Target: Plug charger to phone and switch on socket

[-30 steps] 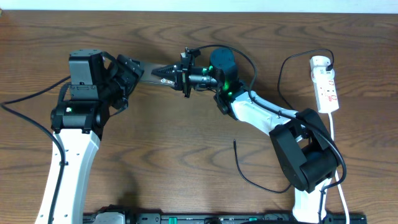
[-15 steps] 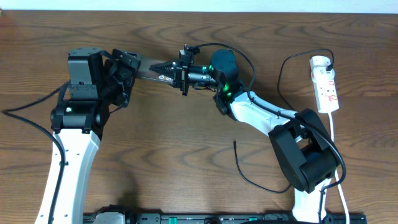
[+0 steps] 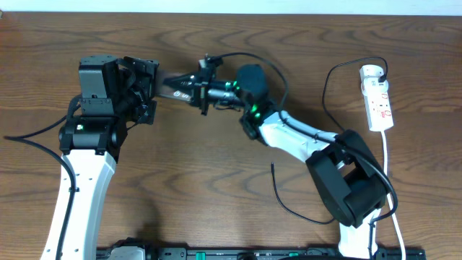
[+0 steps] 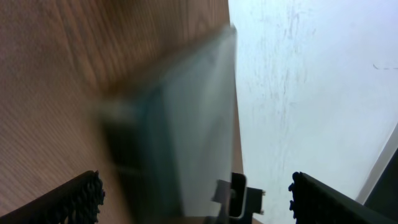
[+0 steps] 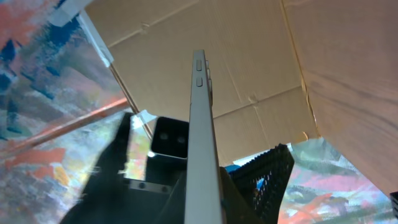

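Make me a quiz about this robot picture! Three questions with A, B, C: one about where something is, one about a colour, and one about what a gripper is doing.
1. Where is the power strip?
A) by the right edge of the table
B) in the table's middle
C) on the floor

2. What colour is the loose charger cable?
A) red
B) white
C) black

3. What is the right gripper doing?
A) wide open, holding nothing
B) shut on the phone
C) shut on the charger cable

Answers:
1 A, the overhead view shows it lying at the far right of the table.
2 C, it is a thin black line on the brown wood.
3 B, the phone sits edge-on between its fingers in the right wrist view.
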`<state>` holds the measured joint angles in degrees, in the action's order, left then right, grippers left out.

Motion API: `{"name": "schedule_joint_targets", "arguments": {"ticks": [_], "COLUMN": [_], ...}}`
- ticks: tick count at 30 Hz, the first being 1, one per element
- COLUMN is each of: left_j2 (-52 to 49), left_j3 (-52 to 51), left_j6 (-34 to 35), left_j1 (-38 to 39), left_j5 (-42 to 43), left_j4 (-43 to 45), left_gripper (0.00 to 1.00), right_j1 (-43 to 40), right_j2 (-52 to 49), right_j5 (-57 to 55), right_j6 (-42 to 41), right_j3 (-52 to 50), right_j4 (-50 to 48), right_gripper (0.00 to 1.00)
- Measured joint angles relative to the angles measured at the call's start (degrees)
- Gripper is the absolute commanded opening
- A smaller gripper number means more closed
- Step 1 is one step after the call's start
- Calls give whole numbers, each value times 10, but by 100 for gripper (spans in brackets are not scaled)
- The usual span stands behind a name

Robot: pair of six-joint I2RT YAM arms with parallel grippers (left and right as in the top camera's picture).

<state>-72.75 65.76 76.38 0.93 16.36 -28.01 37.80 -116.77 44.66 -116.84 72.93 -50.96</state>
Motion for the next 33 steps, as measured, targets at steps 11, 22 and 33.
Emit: {"name": "schedule_joint_targets", "arguments": {"ticks": [11,22,33], "left_j2": [0,0,0], "left_j3": [0,0,0], "left_j6": [7,2,0], "left_j1": [0,0,0], "left_j5": [-1,0,-17], "left_j4": [0,0,0], "left_gripper": [66,65,48], "right_j1": [29,19,15], "right_j2": [0,0,0], "right_j5": [-35,-40,-33], "right_j6": [-2,-2,-2], "right_j3": [0,0,0], "right_j4": [-16,-16,-32], "right_gripper": [1,1,1]}}
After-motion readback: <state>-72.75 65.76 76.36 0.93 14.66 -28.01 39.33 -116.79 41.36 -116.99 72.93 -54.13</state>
